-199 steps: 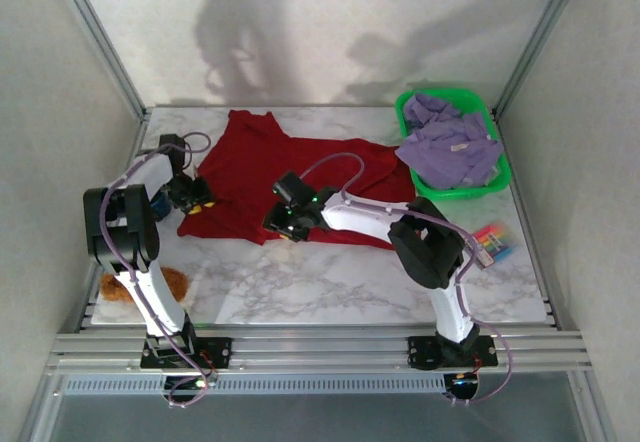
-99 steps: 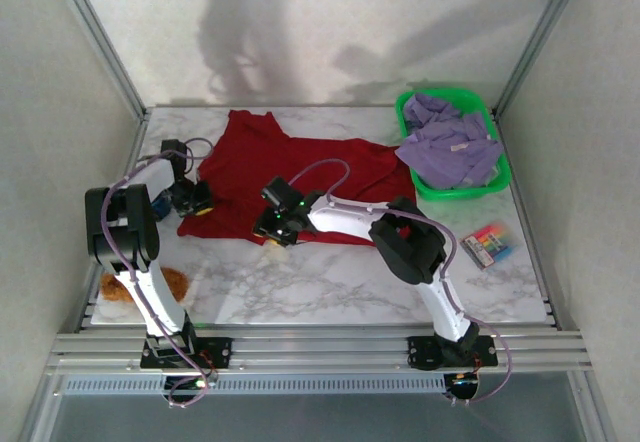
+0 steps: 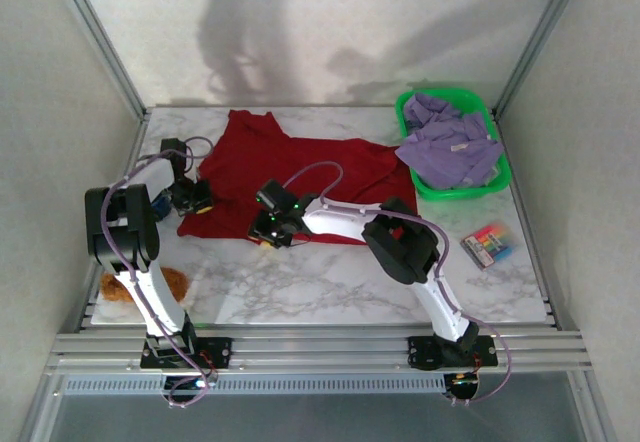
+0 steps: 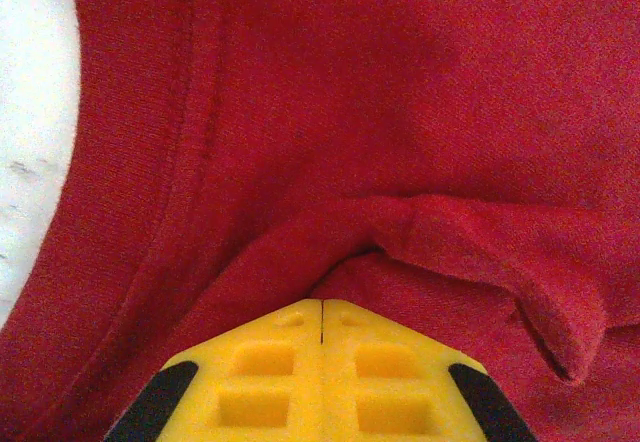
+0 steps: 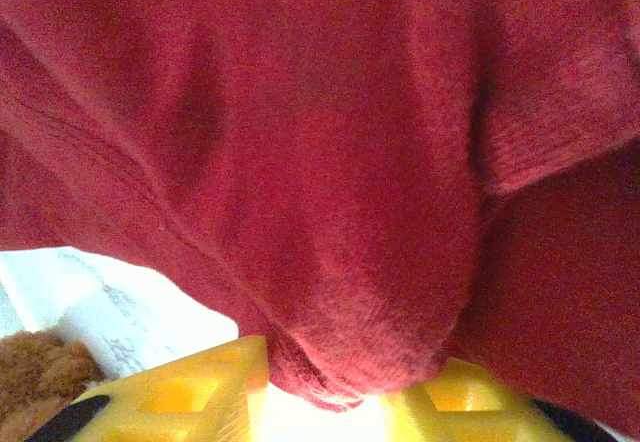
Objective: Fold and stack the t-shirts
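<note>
The deep red t-shirt (image 3: pixel 290 162) lies spread across the back half of the marble table (image 3: pixel 330 282), collar end toward the left, and I have both of my grippers at its near edge. My left gripper (image 4: pixel 320 307) is at the shirt's left end, close to a ribbed hem; its yellow fingers are pressed together, with only a thin seam showing between them, and the red cloth puckers into a ridge right at their tips, so I am pinching the fabric there. My right gripper (image 5: pixel 335 382) sits at the shirt's near hem, around the middle. Its fingers stand apart with a thick fold of red cloth sagging into the gap and touching both (whether they press on it, I cannot tell). A fuzzy orange-brown lump (image 3: pixel 112 286) sits at the table's near left corner. The pale lavender t-shirt (image 3: pixel 450 152) is crumpled in the green basket (image 3: pixel 460 194) at the far right, spilling over its left rim, well apart from both my grippers.
</note>
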Robot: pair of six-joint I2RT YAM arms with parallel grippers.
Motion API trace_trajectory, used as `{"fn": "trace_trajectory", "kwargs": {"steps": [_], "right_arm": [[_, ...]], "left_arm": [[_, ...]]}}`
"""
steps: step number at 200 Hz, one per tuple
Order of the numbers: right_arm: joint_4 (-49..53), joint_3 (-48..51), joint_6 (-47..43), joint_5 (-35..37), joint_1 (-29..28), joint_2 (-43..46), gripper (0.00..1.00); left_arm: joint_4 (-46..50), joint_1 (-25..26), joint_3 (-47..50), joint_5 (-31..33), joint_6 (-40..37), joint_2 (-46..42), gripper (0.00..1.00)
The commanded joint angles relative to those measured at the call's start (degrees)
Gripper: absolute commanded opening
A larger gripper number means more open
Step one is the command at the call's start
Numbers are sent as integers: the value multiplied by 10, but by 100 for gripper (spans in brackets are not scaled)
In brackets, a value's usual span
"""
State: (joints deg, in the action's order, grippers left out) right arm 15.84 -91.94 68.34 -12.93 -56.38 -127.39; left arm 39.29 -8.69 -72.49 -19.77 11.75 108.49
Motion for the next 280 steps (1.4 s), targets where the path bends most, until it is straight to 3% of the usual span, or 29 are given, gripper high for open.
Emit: {"fn": "trace_trajectory", "kwargs": {"steps": [1,44,76,163,194,236,261,280], "right_arm": [[20,-9,13,34,-7,-14,33],[23,-7,11,46,-14,-2,11],[59,-19,-17,66,-14,29,0],[97,-51,-65,85,10,71,0],[112,-94,-107,75,51,43,0],[165,-224,-160,7,110,-57,0],[197,-281,-182,7,132,-96,14],[213,-317,-196,0,156,-119,28]], "left_arm": [[15,0,-15,-2,-1,-16,0],[22,0,-21,-2,-1,-22,0],[27,0,-24,3,7,-49,0],[55,12,-97,-9,18,-43,0],[54,25,-143,-13,24,-5,0],[41,41,-214,-24,40,58,0],[29,46,-257,-38,52,100,0],[3,47,-294,-65,62,130,13]]}}
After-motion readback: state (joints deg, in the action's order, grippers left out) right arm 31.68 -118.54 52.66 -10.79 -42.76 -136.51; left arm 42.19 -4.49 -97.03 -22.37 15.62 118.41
